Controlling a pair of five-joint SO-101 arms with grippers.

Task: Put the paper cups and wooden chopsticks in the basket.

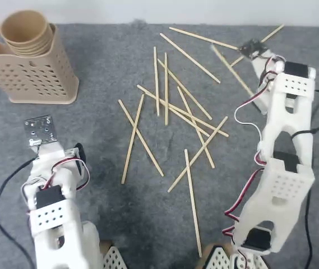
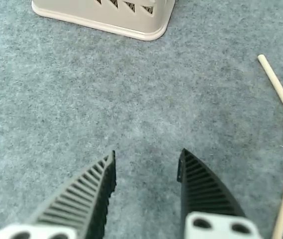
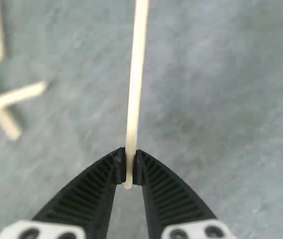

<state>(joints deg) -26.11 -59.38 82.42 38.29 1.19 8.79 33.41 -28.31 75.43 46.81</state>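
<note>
My ribbed black right jaws pinch one slim, round wooden chopstick by its end; my left jaws gape empty above the fuzzy grey desk.

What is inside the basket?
A stack of cups stands in the basket, rims above its wall. The wall covers their lower parts and the basket floor.

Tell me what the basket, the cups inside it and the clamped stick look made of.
Beige perforated basket: likely moulded plastic, matte, regular holes. Stacked tan cups: apparently paper, thin rolled rims. Pale slim chopstick in the right gripper: seemingly bare wood, dull.
</note>
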